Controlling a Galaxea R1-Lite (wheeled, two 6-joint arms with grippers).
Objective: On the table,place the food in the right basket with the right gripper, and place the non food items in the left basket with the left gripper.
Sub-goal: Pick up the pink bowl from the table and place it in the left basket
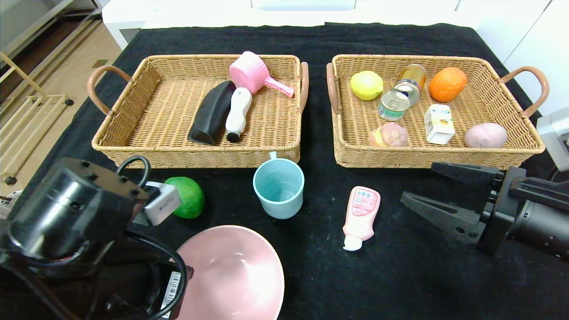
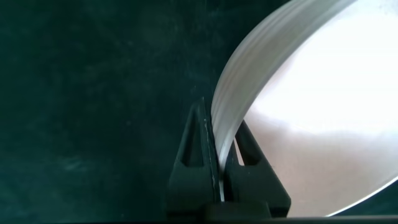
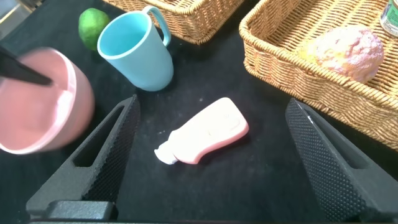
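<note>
My left gripper (image 2: 219, 117) is shut on the rim of a large pink bowl (image 1: 231, 271) at the front left of the table; one finger is inside the bowl and one outside. In the head view my left arm (image 1: 71, 213) hides the fingers. My right gripper (image 1: 418, 182) is open and empty at the front right, just right of a pink squeeze bottle (image 1: 361, 215) lying flat; in the right wrist view the bottle (image 3: 205, 132) lies between the fingers. A green lime (image 1: 189, 197) and a light blue cup (image 1: 278, 187) stand in front of the left basket (image 1: 133, 153).
The left basket holds a pink scoop (image 1: 253, 73), a black object (image 1: 211, 113) and a white brush (image 1: 238, 113). The right basket (image 1: 346, 155) holds a lemon (image 1: 366, 85), a can (image 1: 400, 98), an orange (image 1: 447, 84), a small carton (image 1: 438, 124) and other food.
</note>
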